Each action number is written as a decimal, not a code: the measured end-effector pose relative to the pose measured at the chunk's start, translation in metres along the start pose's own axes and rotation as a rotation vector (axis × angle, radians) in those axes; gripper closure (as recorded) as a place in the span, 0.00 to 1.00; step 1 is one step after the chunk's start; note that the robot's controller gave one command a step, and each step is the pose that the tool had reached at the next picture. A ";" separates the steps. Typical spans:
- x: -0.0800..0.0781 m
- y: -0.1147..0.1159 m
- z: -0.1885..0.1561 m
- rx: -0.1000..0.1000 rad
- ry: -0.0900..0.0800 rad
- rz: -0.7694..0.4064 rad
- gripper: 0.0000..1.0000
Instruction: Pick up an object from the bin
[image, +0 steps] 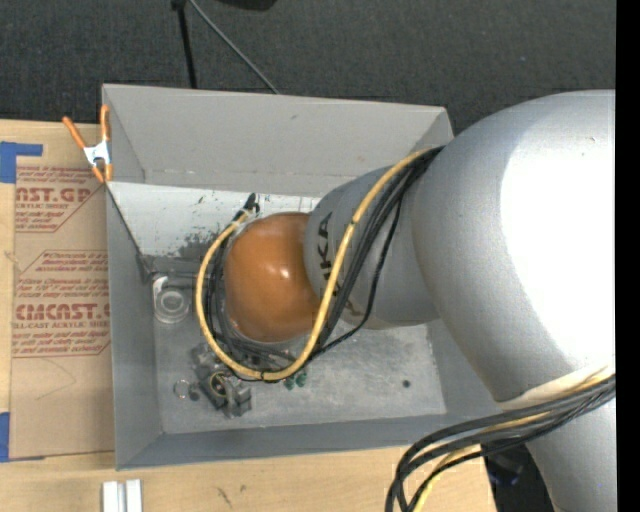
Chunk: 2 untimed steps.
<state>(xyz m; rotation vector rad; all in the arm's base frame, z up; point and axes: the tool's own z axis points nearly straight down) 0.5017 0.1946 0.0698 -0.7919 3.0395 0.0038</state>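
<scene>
Low over the left half of the grey bin (380, 385), the arm's orange wrist cover (265, 275) hides most of the pincer (228, 392). I cannot tell whether it is open or holds anything. Small grey bits (184, 389) lie just beside it on the bin floor, and a clear round ring (170, 300) sits near the left wall.

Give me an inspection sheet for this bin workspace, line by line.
Surface: grey metal bin, floor scuffed, dark specks.
Job's things: clear round piece at the left wall; small green bits near the front.
Clutter: orange-handled clamp on the bin's left rim; printed cardboard beside the bin.
Pincer: dark metal parts below the orange wrist cover, front left, likely it; state unclear.
Cables: yellow and black cables loop round the cover.
Surroundings: dark floor beyond the far wall.
</scene>
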 end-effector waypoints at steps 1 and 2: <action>-0.011 -0.010 -0.087 0.004 -0.008 0.020 1.00; -0.014 -0.010 -0.158 0.004 -0.009 0.026 1.00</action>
